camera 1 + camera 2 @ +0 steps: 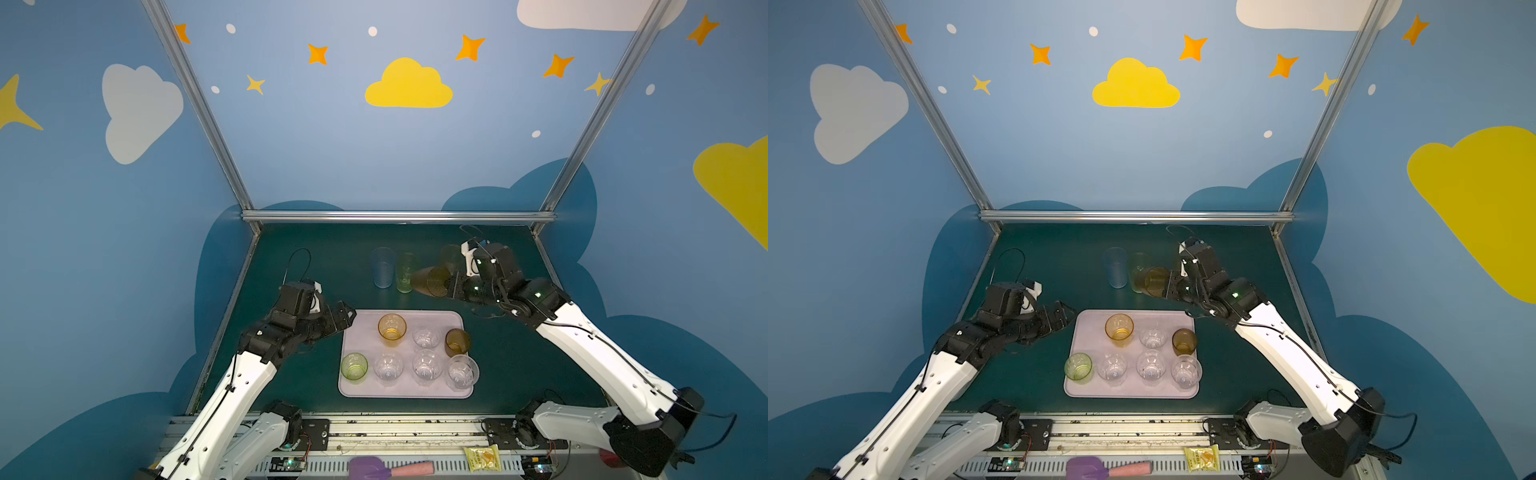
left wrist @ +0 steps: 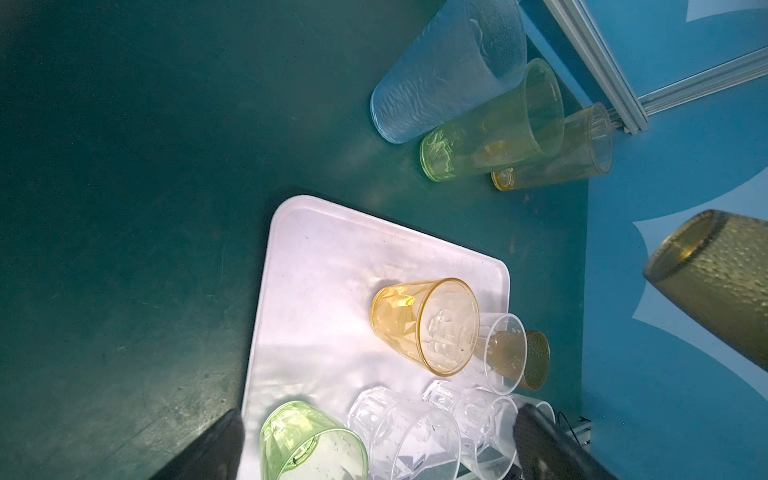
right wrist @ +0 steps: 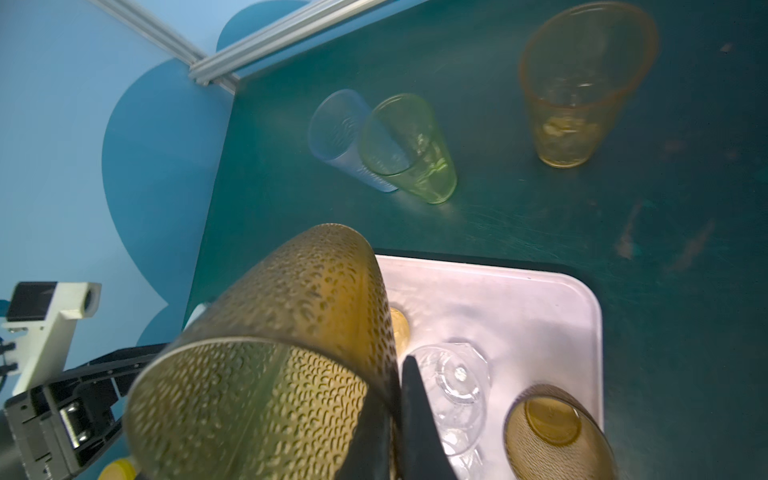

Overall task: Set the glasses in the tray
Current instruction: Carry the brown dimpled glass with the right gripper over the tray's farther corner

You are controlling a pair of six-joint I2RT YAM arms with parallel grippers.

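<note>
Nearest, the tray (image 1: 362, 332) is carrying seven short glasses (image 1: 427, 365), leaving bare space at its far left. Just beside that corner the left fingers (image 2: 208, 451) are hanging spread apart and empty. Beyond it, the right fingers (image 3: 415, 419) are clamping the brown dimpled tumbler (image 1: 432, 281) at its rim, probably with one finger inside. The tumbler is tilting above the counter (image 1: 316, 270). The step is calling for righting it over the bare space, clear of the amber glass (image 1: 392, 328), before lowering. Farthest, the blue tumbler (image 1: 383, 268), green tumbler (image 1: 406, 272) and yellow tumbler (image 3: 577, 95) are standing on the counter.

a robot lab cell: aluminium frame (image 1: 397, 216), cloud-painted walls (image 1: 332, 158), green tabletop (image 1: 324, 266).
</note>
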